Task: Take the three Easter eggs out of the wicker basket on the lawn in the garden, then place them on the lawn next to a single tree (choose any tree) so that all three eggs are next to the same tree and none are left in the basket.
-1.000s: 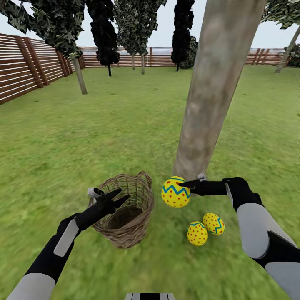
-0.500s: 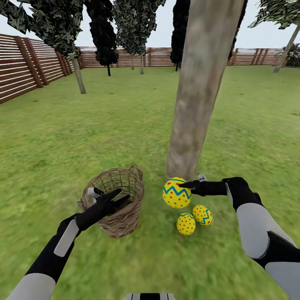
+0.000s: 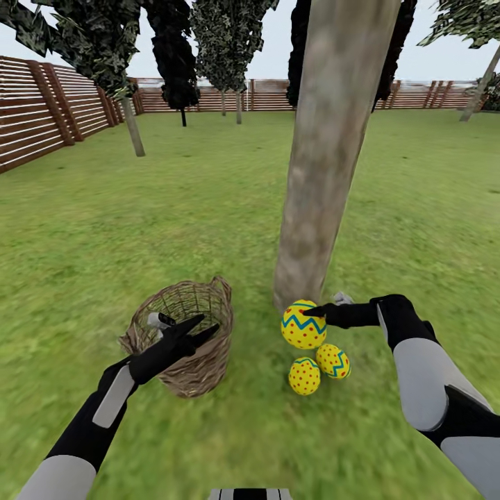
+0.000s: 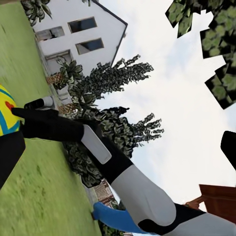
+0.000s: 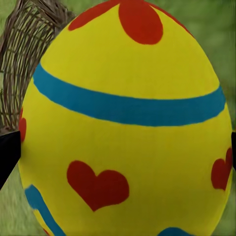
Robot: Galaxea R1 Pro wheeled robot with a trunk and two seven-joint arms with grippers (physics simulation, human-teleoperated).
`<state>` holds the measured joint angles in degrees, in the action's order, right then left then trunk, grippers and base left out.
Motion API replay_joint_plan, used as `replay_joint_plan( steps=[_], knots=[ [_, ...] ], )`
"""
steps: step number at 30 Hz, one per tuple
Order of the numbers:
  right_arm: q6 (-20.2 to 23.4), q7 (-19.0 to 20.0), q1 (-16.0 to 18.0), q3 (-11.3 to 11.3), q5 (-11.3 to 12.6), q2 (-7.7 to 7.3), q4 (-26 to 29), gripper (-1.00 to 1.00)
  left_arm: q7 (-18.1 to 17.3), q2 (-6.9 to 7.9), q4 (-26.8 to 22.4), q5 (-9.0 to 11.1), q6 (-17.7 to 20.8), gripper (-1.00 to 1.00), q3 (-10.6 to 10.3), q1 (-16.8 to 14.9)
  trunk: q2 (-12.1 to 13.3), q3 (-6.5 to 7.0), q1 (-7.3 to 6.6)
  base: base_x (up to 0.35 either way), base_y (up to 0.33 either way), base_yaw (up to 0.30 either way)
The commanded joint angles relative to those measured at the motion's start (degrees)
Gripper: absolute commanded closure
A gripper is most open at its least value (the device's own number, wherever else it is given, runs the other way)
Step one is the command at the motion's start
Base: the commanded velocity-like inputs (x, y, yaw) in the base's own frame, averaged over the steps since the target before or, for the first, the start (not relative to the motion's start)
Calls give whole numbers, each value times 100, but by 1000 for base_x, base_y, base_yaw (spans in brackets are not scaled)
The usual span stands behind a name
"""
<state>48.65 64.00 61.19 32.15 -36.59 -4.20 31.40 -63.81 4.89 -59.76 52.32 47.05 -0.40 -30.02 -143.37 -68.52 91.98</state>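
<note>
My right gripper (image 3: pixel 321 307) is shut on a yellow Easter egg (image 3: pixel 303 324) and holds it just above the grass at the foot of the thick grey-brown tree (image 3: pixel 323 160). This egg (image 5: pixel 123 123) looms large in the right wrist view, and its edge (image 4: pixel 5 110) appears in the left wrist view. Two more eggs (image 3: pixel 304 376) (image 3: pixel 333 361) lie side by side on the lawn (image 3: pixel 208 229) just in front of it. The wicker basket (image 3: pixel 182 333) stands left of the trunk and looks empty inside. My left gripper (image 3: pixel 189 328) hovers open at its near rim.
A brown slatted fence (image 3: pixel 42 111) runs along the left and the far back. Thin-trunked and dark narrow trees (image 3: pixel 132 125) stand far off. The white house (image 4: pixel 73 39) appears in the left wrist view. Open grass stretches all around.
The whole picture has shifted, so the camera has moved: the basket, trunk and two lying eggs sit further left and higher. The held egg is now closer to the trunk's foot.
</note>
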Motion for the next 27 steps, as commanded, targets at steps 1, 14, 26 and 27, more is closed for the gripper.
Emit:
replay_joint_plan(
  steps=[1, 14, 26, 27],
  knots=[
    [31, 47, 4, 37, -58, 3, 6, 100, -1, -2, 1, 20, 41, -100, -4, -4, -2, -5, -1, 0, -88, 260],
    [31, -1741, 4, -109, -120, 15, -2, 100, 0, -6, 8, 32, 41, -100, -4, -4, -2, -5, -1, 66, -138, 245],
    [41, -2246, 3, -750, -220, 14, -64, 100, 0, -6, 8, 22, 41, -100, -4, -4, -2, -5, -1, 0, -187, 7],
    [40, -2378, 2, -756, -231, 15, -72, 100, 0, -6, 6, 20, 41, -100, -4, -4, -2, -5, -1, 0, -280, 0]
  ],
)
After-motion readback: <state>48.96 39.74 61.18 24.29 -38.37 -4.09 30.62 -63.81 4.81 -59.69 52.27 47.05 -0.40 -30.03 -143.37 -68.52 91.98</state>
